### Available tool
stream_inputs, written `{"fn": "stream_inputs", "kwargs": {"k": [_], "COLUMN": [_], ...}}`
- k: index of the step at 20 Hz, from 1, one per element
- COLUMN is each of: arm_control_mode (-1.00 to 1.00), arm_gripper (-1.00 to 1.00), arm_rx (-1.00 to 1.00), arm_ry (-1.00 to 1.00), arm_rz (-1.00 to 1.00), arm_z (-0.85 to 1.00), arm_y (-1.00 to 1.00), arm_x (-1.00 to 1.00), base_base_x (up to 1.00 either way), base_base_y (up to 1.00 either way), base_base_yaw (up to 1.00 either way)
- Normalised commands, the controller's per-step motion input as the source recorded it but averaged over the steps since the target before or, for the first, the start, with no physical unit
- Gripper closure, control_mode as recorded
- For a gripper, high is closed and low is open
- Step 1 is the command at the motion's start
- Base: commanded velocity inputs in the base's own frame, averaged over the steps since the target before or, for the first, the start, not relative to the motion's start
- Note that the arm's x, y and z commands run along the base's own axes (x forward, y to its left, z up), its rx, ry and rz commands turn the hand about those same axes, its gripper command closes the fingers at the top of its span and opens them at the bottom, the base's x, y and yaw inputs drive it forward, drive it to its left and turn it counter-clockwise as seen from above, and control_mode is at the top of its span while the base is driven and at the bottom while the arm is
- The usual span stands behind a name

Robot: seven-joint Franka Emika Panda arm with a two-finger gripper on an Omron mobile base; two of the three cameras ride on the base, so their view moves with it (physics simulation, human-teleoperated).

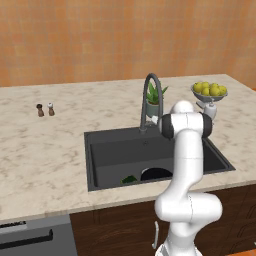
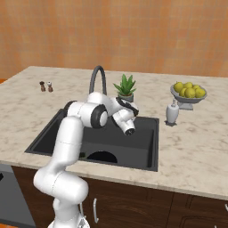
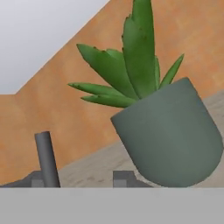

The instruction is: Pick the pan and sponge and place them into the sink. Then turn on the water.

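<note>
With the pan (image 1: 156, 174) and sponge (image 1: 129, 179) already lying in the sink (image 1: 100, 155), the claw (image 2: 129, 131), its spread impossible to judge, hung over the basin near the faucet (image 1: 151, 95) and potted plant (image 3: 168, 135), likely to start the water.

The large dark grey rectangular recessed sink (image 1: 100, 150) is set into the marbled surface, with its tall grey arched faucet (image 1: 150, 100) rising at the far rim. The round all-black frying pan (image 1: 156, 174) lies flat on the basin floor by the near wall. The small dark green sponge (image 1: 129, 179) lies just left of it.
</note>
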Motion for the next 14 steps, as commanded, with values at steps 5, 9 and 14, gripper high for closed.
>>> {"fn": "stream_inputs", "kwargs": {"k": [5, 9, 14], "arm_control_mode": [-1.0, -1.0, -1.0], "arm_gripper": [1.0, 1.0, 1.0], "arm_rx": [0.16, 0.11, 0.09], "arm_ry": [0.03, 0.0, 0.0], "arm_rz": [-0.08, -0.01, -0.03], "arm_z": [0.0, 0.03, 0.3], "arm_y": [-0.74, -0.41, -0.37], "arm_x": [-0.02, -0.2, -0.44], "base_base_x": [0.0, 0.0, 0.0], "base_base_y": [0.0, 0.0, 0.0], "base_base_yaw": [0.0, 0.0, 0.0]}}
